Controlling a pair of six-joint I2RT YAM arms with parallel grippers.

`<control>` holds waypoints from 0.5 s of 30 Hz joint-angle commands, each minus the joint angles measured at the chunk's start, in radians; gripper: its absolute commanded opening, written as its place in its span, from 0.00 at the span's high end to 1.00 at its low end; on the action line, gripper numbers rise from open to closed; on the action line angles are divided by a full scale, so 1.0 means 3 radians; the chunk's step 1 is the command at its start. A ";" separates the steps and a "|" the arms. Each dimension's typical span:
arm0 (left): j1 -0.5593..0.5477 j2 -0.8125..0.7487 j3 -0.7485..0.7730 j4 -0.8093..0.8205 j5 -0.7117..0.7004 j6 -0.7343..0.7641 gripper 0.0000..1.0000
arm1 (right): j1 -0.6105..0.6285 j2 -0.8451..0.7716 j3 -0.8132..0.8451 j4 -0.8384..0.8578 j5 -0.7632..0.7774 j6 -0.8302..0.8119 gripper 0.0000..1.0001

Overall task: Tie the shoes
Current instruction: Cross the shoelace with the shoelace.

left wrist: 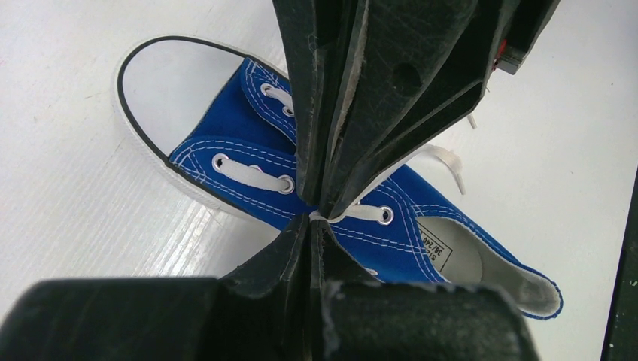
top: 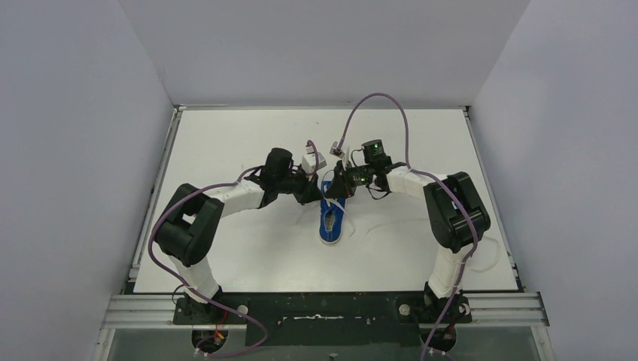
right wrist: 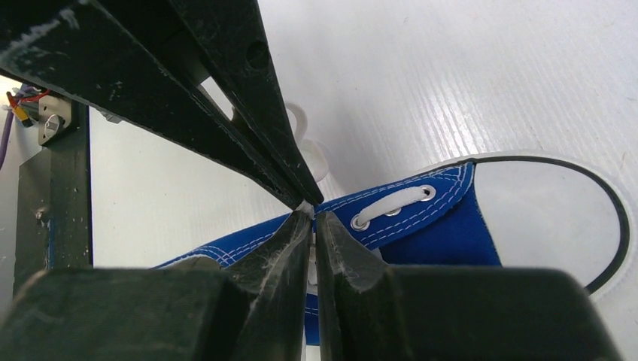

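Note:
One blue shoe [top: 331, 222] with a white toe cap lies mid-table, toe toward the far wall; it also shows in the wrist views [left wrist: 248, 143] [right wrist: 451, 233]. My two grippers meet tip to tip above its eyelets. The left gripper [top: 322, 197] [left wrist: 317, 218] is shut, with a bit of white lace [left wrist: 361, 213] coming out at its tips. The right gripper [top: 335, 192] [right wrist: 312, 214] is closed to a thin slit with white lace showing inside it. The right fingers [left wrist: 376, 113] fill the top of the left wrist view. The left fingers [right wrist: 226, 113] cross the right wrist view.
A loose stretch of white lace [top: 395, 225] trails over the table to the right of the shoe, and a lace end [left wrist: 449, 162] lies beside the heel. White walls close in the table on three sides. A metal rail [top: 316, 308] runs along the near edge.

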 commanded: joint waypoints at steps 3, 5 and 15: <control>-0.0033 -0.0143 0.0115 0.0479 0.0119 -0.0054 1.00 | 0.0175 0.0018 -0.0050 0.0257 -0.0319 0.0042 0.94; -0.0038 -0.0146 0.0117 0.0479 0.0108 -0.0059 1.00 | 0.0171 0.0018 -0.0044 0.0261 -0.0340 0.0048 1.00; -0.0022 -0.0223 0.0048 0.0157 0.0014 -0.0126 1.00 | -0.0106 -0.0501 -0.0453 0.1122 0.0360 0.0839 1.00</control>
